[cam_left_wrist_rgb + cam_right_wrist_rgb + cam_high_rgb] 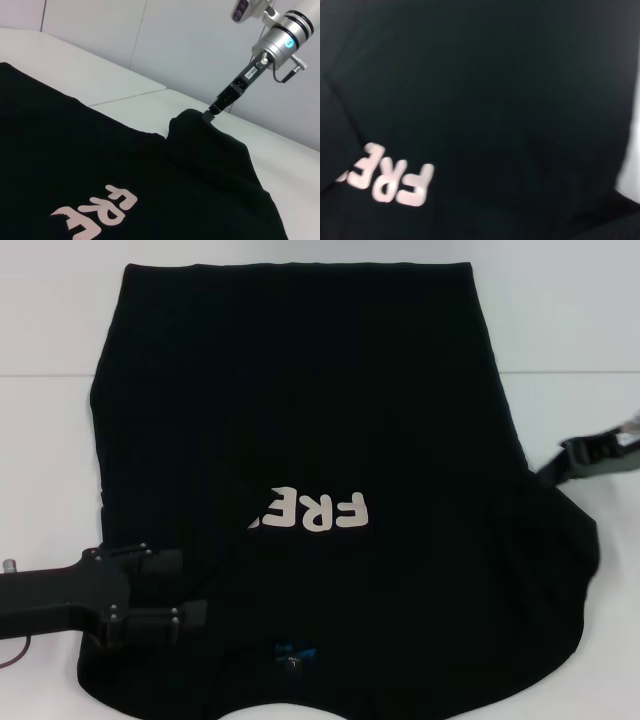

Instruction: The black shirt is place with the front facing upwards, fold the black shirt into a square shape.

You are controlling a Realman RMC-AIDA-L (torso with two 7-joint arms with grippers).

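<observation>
The black shirt (pixel 330 390) lies spread on the white table (pixel 50 330), collar toward me, with its blue neck label (pixel 295 652) near the front edge. A flap from the left side is folded in and covers part of the pale lettering (pixel 315 512). My left gripper (pixel 185 590) rests over that flap at the lower left, fingers apart. My right gripper (pixel 550 468) is at the shirt's right edge. In the left wrist view the right gripper (pixel 210 114) pinches a raised peak of the shirt (pixel 100 160). The right wrist view is filled by black shirt (pixel 495 90) and lettering (pixel 390 182).
Bare white table shows to the left, right and far side of the shirt, with a seam line (pixel 570 372) crossing it. A pale wall (pixel 190 45) stands behind the table in the left wrist view.
</observation>
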